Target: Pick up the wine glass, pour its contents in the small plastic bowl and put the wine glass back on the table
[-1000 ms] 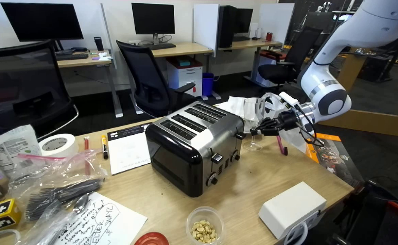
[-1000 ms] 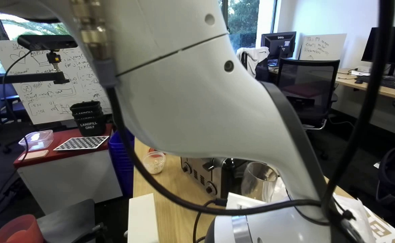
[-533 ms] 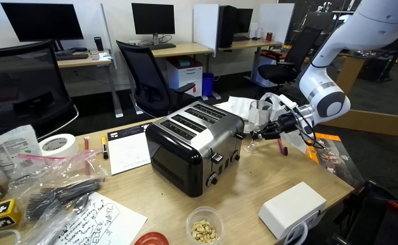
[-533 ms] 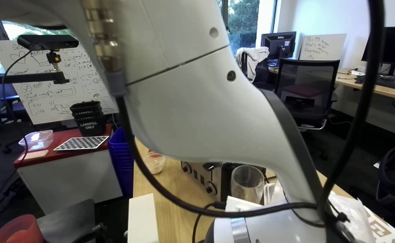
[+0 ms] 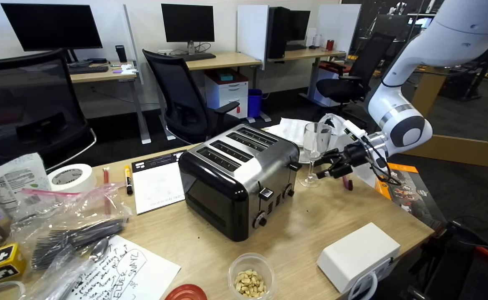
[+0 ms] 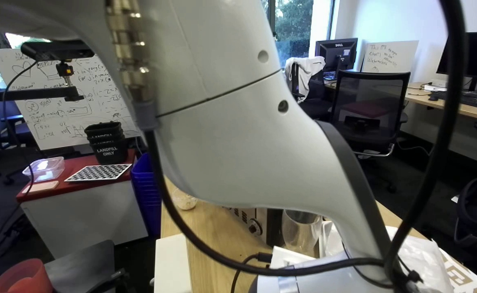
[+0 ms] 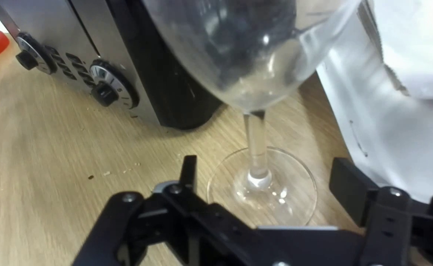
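The clear wine glass (image 5: 315,139) stands upright on the table (image 5: 310,221), close to the toaster's corner. In the wrist view the lower part of the wine glass (image 7: 257,140) lies ahead of my gripper (image 7: 263,164), its stem seen between the spread fingers (image 7: 349,184), with space on both sides; I see nothing inside the glass. My gripper (image 5: 319,168) is open in an exterior view, its tips just beside the stem. The small plastic bowl (image 5: 250,261) sits at the near edge and holds nuts. Most of the gripper is hidden in an exterior view by the arm (image 6: 230,146).
A large steel and black toaster (image 5: 239,179) stands directly beside the glass. White bags (image 7: 416,140) lie behind it. There are a white box (image 5: 359,256) near the table's edge, a red lid (image 5: 186,293) and a pink-handled item (image 5: 346,182) by the gripper.
The gripper's fingers have spread from closed at the stem, letting the glass go. The glass's top has shifted slightly and settled upright. The gripper has drawn back a little, lower and away.
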`<state>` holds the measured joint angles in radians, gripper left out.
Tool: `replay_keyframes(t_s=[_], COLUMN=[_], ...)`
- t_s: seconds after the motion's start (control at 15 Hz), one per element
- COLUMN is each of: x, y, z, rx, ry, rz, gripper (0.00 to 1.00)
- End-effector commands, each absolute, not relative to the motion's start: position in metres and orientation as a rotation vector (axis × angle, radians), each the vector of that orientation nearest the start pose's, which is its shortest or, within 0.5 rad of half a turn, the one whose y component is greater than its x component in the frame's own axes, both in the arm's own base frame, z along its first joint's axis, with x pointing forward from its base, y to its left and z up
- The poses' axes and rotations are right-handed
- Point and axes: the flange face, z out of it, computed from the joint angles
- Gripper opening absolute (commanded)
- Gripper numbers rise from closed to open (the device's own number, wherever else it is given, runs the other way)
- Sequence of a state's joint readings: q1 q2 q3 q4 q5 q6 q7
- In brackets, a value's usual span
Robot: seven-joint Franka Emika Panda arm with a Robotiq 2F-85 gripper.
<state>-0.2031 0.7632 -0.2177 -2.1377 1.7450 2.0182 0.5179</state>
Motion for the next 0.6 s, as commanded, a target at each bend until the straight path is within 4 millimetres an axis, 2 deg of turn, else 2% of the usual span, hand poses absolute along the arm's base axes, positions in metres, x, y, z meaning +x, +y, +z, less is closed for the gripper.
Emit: replay_keyframes(t_s=[0.0,0.53], x=[0.459,0.422], y=[-0.167,-0.161], z=[0.041,0.056], rx=[-0.801,-0.836], ry=[2.056,2.150], rz=[0.636,0.713], gripper=[1.00,1.00])
